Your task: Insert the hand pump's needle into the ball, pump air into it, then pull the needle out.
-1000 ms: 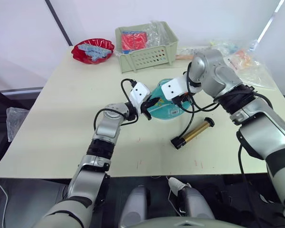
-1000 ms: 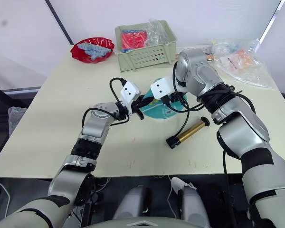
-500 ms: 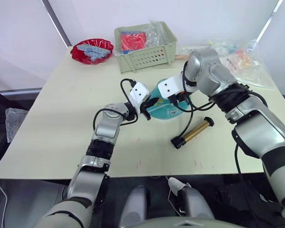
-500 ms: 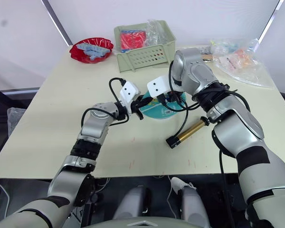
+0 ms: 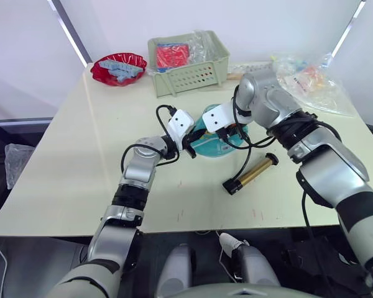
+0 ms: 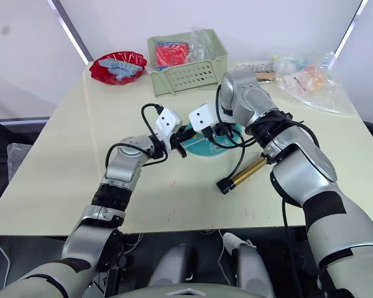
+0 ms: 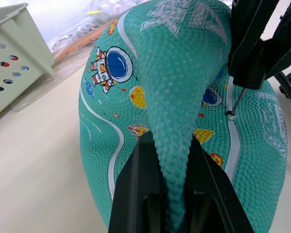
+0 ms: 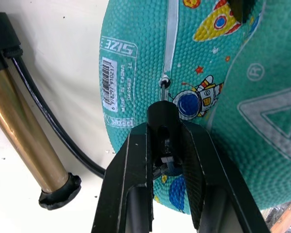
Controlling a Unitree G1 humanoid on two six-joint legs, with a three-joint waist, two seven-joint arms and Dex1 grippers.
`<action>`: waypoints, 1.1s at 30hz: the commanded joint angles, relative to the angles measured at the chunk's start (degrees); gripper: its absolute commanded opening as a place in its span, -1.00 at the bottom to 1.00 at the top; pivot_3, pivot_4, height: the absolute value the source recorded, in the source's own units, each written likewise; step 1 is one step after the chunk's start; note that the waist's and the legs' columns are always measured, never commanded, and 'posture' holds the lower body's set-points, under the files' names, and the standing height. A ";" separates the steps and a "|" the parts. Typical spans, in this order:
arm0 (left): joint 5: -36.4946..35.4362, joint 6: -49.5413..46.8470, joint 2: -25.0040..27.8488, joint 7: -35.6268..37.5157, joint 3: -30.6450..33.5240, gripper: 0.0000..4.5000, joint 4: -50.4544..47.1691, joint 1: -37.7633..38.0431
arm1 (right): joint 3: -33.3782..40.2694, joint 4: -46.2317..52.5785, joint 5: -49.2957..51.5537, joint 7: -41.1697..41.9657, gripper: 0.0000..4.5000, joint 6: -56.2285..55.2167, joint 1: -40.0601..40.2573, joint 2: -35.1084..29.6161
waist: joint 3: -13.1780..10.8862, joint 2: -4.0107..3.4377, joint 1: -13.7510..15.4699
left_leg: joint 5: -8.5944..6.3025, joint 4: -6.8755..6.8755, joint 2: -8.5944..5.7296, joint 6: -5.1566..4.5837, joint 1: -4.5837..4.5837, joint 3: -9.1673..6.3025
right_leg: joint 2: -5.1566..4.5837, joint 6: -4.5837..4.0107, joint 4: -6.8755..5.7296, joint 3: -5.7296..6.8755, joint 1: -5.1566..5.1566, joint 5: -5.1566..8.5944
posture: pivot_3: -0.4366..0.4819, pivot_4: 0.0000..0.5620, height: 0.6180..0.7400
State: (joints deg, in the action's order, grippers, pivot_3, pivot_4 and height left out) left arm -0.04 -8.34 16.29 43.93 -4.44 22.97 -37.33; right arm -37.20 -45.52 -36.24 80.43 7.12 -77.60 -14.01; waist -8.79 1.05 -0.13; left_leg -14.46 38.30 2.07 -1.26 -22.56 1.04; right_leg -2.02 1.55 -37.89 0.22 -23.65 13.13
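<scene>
The teal ball lies flattened at the table's middle. My left gripper is shut on a raised fold of the ball. My right gripper is shut on the black fitting of the needle, just above the ball's top. The thin pin's tip sits at the small valve on the white stripe; how deep it goes I cannot tell. The hand pump lies on the table to the right of the ball, and its black hose curves up to my right gripper.
A green basket with red packets stands behind the ball. A red bowl is at the back left. Crinkled plastic bags cover the back right corner. Bare tabletop stretches left of my arm.
My right gripper has edged left over the ball with the needle fitting. The whole view has shifted a little. The left gripper and the pump are unmoved.
</scene>
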 commanded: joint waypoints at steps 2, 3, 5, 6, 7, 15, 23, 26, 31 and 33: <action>-0.39 -0.45 -3.58 2.91 -5.66 -1.00 -1.05 1.18 | -0.10 -0.37 1.96 -3.80 -0.87 -1.77 1.16 5.77 | 0.17 0.00 -0.30 | 0.00 -0.01 0.00 0.00 0.06 0.00 | 0.00 0.00 0.00 0.00 0.06 0.00 | -0.05 -0.47 0.96; -0.37 -0.45 -3.58 2.89 -5.64 -1.00 -1.06 1.22 | -0.06 -0.63 1.89 -3.98 -0.87 -1.78 1.23 5.92 | 0.25 0.01 -0.41 | 0.00 -0.01 0.00 0.00 0.06 0.00 | 0.00 0.00 0.00 0.00 0.06 0.00 | -0.05 -0.47 0.96; -0.36 -0.47 -3.60 2.87 -5.58 -1.00 -1.11 1.28 | 0.01 -1.20 1.74 -4.41 -0.87 -1.87 1.31 6.17 | 0.31 0.00 -0.47 | 0.00 -0.02 0.00 0.00 0.07 -0.01 | 0.00 0.00 0.00 0.00 0.06 0.00 | -0.05 -0.47 0.96; -0.36 -0.49 -3.62 2.86 -5.55 -1.00 -1.13 1.29 | 0.03 -1.47 1.67 -4.62 -0.87 -1.94 1.33 6.27 | 0.32 0.00 -0.50 | 0.00 -0.02 0.00 0.00 0.08 -0.01 | 0.00 0.00 0.00 0.00 0.06 0.00 | -0.05 -0.47 0.96; -0.37 -0.51 -3.64 2.84 -5.53 -1.00 -1.13 1.34 | 0.08 -1.96 1.62 -5.04 -0.87 -1.93 1.43 6.46 | 0.35 0.00 -0.52 | 0.00 -0.01 0.00 0.00 0.08 -0.01 | 0.00 0.00 0.00 0.00 0.07 0.00 | -0.05 -0.47 0.96; -0.23 -0.63 -3.95 2.74 -5.34 -1.00 -0.90 1.20 | 1.46 -5.22 1.91 -8.23 -0.87 -1.15 1.79 8.61 | 0.58 0.20 -0.74 | -0.01 -0.14 0.02 0.00 0.36 0.04 | 0.00 -0.03 0.00 -0.06 0.24 0.02 | -0.05 -0.47 0.96; 0.03 -0.46 -3.98 2.77 -5.07 -1.00 -0.25 0.99 | 4.00 -6.34 3.20 -6.96 -0.87 1.97 2.30 9.02 | 0.67 0.31 -0.81 | -0.01 -0.30 0.04 0.00 0.70 -0.01 | 0.00 -0.09 0.03 -0.13 0.46 0.08 | -0.05 -0.47 0.96; 0.08 -0.41 -3.96 2.81 -5.07 -1.00 -0.09 0.94 | 5.68 -5.97 4.41 -4.89 -0.87 5.86 3.19 9.09 | 0.68 0.32 -0.79 | -0.01 -0.30 0.05 0.00 0.70 -0.05 | 0.00 -0.10 0.03 -0.13 0.46 0.08 | -0.05 -0.47 0.96; 0.20 -0.29 -3.88 3.01 -5.07 -1.00 0.26 0.72 | 6.91 -4.89 4.70 -4.00 -0.87 8.23 3.78 7.80 | 0.68 0.32 -0.71 | -0.01 -0.31 0.05 0.01 0.70 -0.10 | -0.02 -0.12 0.03 -0.13 0.46 0.09 | -0.05 -0.47 0.96; 0.25 -0.17 -3.74 3.11 -5.02 -1.00 0.46 0.68 | 7.28 -5.07 4.50 -4.22 -0.87 7.81 3.53 6.79 | 0.68 0.31 -0.70 | -0.01 -0.31 0.05 0.01 0.69 -0.11 | -0.02 -0.12 0.04 -0.13 0.46 0.09 | -0.05 -0.47 0.96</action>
State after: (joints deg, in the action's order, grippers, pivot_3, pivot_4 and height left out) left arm 0.94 -9.12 15.98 43.21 -3.79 23.19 -36.73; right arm -30.42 -51.04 -35.33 76.59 15.77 -75.78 -9.69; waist -8.11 1.36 -0.82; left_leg -14.48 38.00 2.11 -1.26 -21.87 0.93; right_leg -2.04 1.43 -37.85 0.09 -23.19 13.23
